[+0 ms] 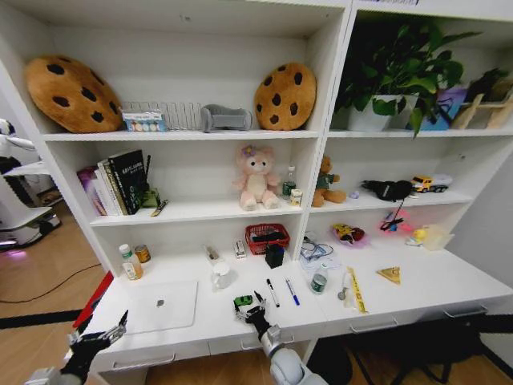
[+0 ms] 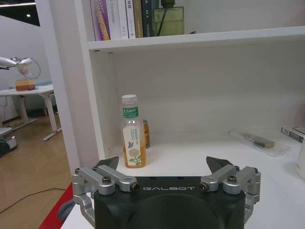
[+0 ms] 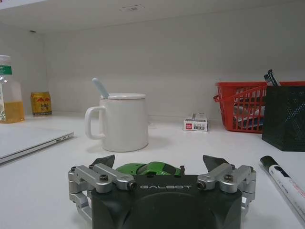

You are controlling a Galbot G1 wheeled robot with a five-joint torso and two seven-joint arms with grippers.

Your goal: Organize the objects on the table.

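A long white table (image 1: 417, 281) joined to a shelf unit holds a closed silver laptop (image 1: 159, 305) near its front left. A white mug (image 3: 125, 121) stands behind the right gripper (image 1: 251, 311), whose fingers are spread apart, with the tiny green toy car (image 3: 148, 168) lying between them on the tabletop. Two pens (image 1: 282, 292) lie just to its right. The left gripper (image 1: 103, 335) hovers released off the table's front left corner.
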